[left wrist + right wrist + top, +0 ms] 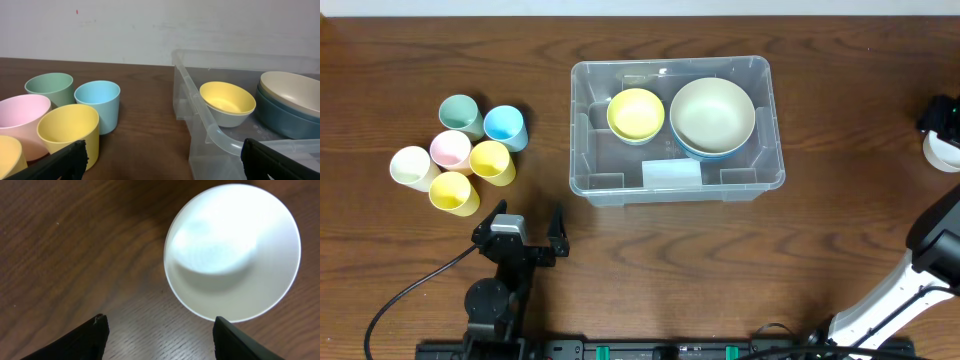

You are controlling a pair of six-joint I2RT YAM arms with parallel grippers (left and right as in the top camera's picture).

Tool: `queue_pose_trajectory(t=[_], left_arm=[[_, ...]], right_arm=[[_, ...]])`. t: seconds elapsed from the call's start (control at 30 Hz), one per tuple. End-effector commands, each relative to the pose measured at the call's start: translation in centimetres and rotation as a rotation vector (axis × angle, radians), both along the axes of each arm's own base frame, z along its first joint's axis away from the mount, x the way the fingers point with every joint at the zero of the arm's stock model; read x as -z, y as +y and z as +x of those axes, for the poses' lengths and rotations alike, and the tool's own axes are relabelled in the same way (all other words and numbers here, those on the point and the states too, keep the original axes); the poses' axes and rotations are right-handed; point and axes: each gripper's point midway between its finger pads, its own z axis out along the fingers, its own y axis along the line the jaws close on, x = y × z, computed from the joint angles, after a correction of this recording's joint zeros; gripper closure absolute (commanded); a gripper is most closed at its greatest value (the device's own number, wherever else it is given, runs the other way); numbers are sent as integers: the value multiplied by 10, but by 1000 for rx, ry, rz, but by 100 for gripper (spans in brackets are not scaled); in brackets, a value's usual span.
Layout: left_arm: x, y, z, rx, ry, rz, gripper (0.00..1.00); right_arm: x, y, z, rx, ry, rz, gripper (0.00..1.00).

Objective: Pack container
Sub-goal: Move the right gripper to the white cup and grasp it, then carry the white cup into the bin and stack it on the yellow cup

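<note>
Container point(578, 130): mid-desk, slightly far of centre, upright, long side running left-right, pale label point(671, 174) on its near wall.
Inside, left: yellow bowl point(636, 113), nested in a paler bowl point(227, 119) per the left wrist view.
Inside, right: cream bowl point(712, 115), stacked in a blue bowl point(285, 122). The two stacks sit just beside each other. Near edge of the floor is bare.

Desk point(820, 240): dark wood.
Left of the container, well apart from it: six cups in a tight cluster, all upright and empty. Green point(460, 115) and blue point(505, 127) are far, pink point(451, 150) and a yellow point(492, 161) in the middle, white point(413, 168) leftmost, second yellow point(454, 193) nearest.

Left tool point(530, 212): near the front edge, between cluster and container. Fingers spread wide, nothing between them. Its camera looks across cups and the container's left corner.

Right tool point(160, 330): at the desk's right edge, pointing down. Fingers spread, holding nothing. White bowl point(232, 252) sits upright and empty on the desk just beyond the fingertips, not touching either.
</note>
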Motion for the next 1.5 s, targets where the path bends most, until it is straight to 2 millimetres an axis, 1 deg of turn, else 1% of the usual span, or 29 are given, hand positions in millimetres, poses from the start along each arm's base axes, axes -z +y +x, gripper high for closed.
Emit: queue_pose_trajectory(t=[0.0,0.07,0.27,0.33,0.43,0.53,0.67,0.8,0.9,0.97,1.03,1.13,1.2,1.27,1.33,1.37,1.4,1.47], left_arm=[[16,-2,-1,12,49,9,2],[16,-2,-1,13,49,9,2],[16,-2,-1,12,49,9,2],[16,-2,-1,13,49,9,2],[16,-2,-1,12,49,9,2],[16,-2,-1,13,49,9,2],[16,-2,-1,13,49,9,2],[16,-2,-1,13,49,9,2],[16,-2,-1,13,49,9,2],[16,-2,-1,12,49,9,2],[16,-2,-1,13,49,9,2],[16,-2,-1,12,49,9,2],[16,-2,-1,13,49,9,2],[16,-2,-1,13,49,9,2],[16,-2,-1,13,49,9,2],[16,-2,-1,12,49,9,2],[16,-2,-1,13,49,9,2],[16,-2,-1,13,49,9,2]], right_arm=[[16,2,0,-46,7,34,31],[26,1,0,-49,20,42,31],[66,1,-4,-43,82,85,34],[81,3,-6,-43,105,102,36],[95,3,-8,-42,127,114,42],[98,3,-8,-41,131,115,54],[98,3,-7,-41,129,115,76],[97,12,-7,-25,136,134,98],[88,25,2,-34,133,137,99],[75,36,11,-60,118,125,99],[54,50,23,-89,88,108,99],[9,77,45,-134,13,77,99],[-29,101,60,-169,-61,61,99],[-73,131,73,-224,-155,65,99],[-127,173,84,-305,-273,80,99],[-147,192,86,-341,-317,87,99],[-176,221,87,-405,-384,93,99],[-217,269,84,-508,-475,91,99]])
